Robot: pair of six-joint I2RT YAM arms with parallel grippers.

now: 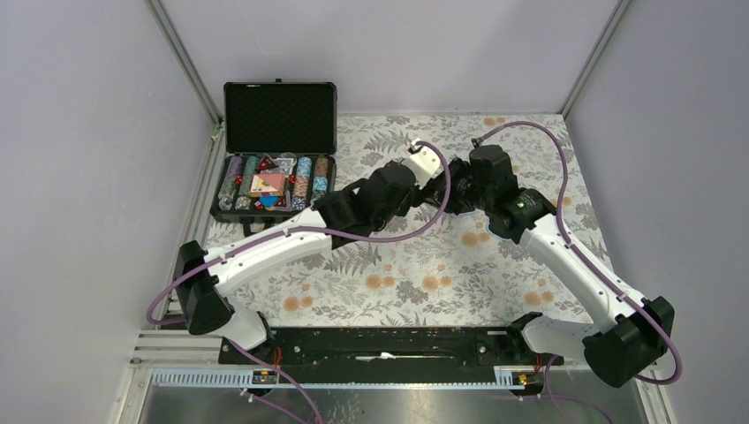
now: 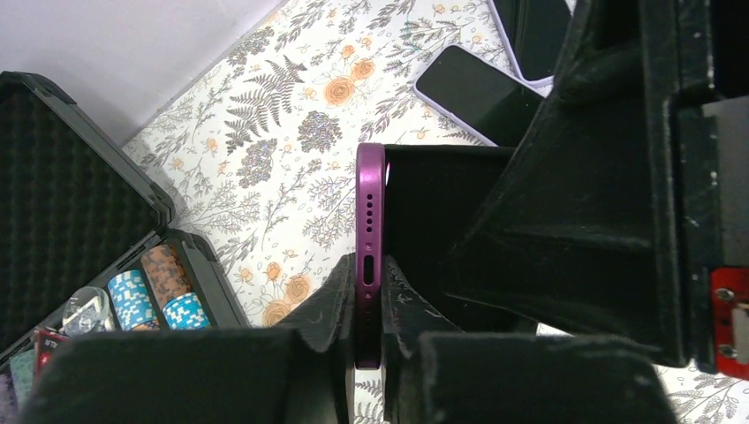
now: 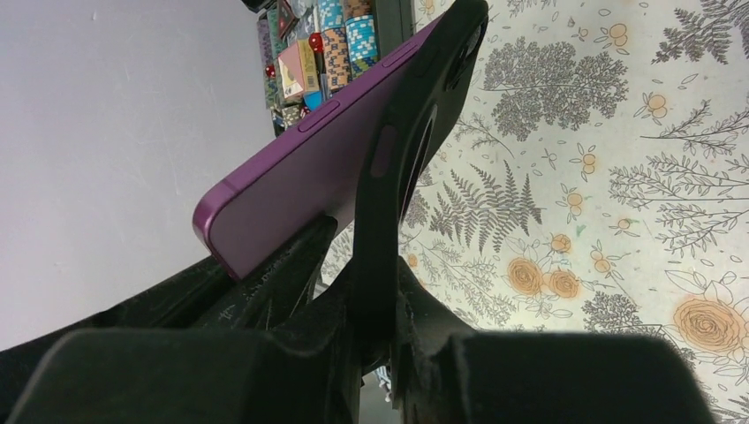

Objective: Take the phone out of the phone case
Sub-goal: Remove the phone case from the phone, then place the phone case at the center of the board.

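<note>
Clamps left gripper [image 2: 369, 311] tight on the bottom edge of the purple phone [image 2: 370, 203]; pinches rim of the black case [image 3: 426, 106] in right gripper [image 3: 364, 276]. Holds both above the flowered worktop [image 2: 291, 115], phone seemingly partly out of case.

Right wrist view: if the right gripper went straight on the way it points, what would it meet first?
The right gripper clamps the black phone case, with the purple phone partly out of it. Beyond those, it would probably meet the chip case, though depth is unclear.
</note>
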